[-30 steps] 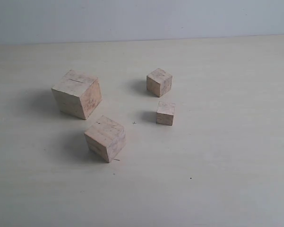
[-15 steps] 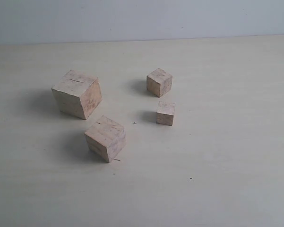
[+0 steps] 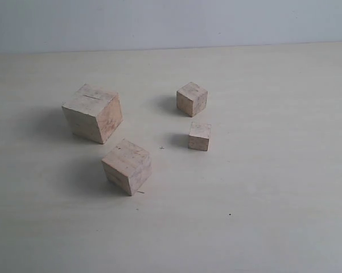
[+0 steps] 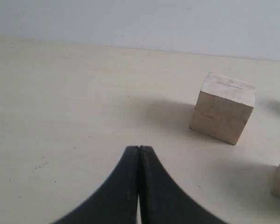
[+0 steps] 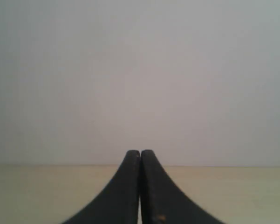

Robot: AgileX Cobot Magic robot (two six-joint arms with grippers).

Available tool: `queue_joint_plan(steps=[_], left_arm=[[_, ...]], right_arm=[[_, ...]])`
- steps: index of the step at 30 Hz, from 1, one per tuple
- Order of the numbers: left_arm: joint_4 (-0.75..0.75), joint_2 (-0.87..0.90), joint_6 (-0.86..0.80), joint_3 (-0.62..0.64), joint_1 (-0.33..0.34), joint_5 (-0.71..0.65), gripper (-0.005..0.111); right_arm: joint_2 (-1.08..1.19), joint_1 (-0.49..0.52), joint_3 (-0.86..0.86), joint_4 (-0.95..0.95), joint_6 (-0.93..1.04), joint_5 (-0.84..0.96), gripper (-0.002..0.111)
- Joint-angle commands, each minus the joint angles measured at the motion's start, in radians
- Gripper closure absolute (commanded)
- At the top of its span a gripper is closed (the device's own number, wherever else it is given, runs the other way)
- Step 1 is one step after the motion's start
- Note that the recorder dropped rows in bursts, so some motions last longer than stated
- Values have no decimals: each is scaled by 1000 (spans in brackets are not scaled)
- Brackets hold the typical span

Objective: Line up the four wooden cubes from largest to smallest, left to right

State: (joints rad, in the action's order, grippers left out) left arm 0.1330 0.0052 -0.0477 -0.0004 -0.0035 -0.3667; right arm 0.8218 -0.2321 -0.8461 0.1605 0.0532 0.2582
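The left fingers (image 4: 130, 177) were pressed together over the bench (image 3: 273, 199). The largest cube (image 3: 93, 112) rested ahead of their tips and off to one side, well apart. The second-largest cube (image 3: 127, 166), third cube (image 3: 192, 98) and smallest cube (image 3: 199, 136) stood scattered, none touching. The right fingers (image 5: 130, 177) were likewise pressed together, facing a plain wall (image 5: 140, 70).

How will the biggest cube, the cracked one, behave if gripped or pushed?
The largest cube looks like solid wood: probably rigid, with flat faces that grip well. Sitting flat on the table, it should slide rather than roll or tip. The thin dark crack on top looks shallow; splitting seems unlikely, though depth is unclear.
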Motion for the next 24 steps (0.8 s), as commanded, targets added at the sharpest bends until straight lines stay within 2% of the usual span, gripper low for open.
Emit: queue_joint_plan(steps=[1, 5, 9, 16, 22, 24], left_arm=[[1, -5, -1, 0, -7, 8, 107], [1, -5, -1, 0, -7, 8, 107], [1, -5, -1, 0, -7, 8, 107], [1, -5, -1, 0, -7, 8, 107], [1, -5, -1, 0, -7, 8, 107], [1, -5, -1, 0, -7, 8, 107]], right_arm=[[202, -142, -106, -4, 77, 35, 108], [381, -267, -178, -4, 81, 71, 108], [540, -375, -218, -4, 87, 187, 108], [689, -485, -221, -2, 268, 294, 108], [709, -524, -221, 7, 282, 154, 108], [709, -524, -221, 80, 275, 88, 108]])
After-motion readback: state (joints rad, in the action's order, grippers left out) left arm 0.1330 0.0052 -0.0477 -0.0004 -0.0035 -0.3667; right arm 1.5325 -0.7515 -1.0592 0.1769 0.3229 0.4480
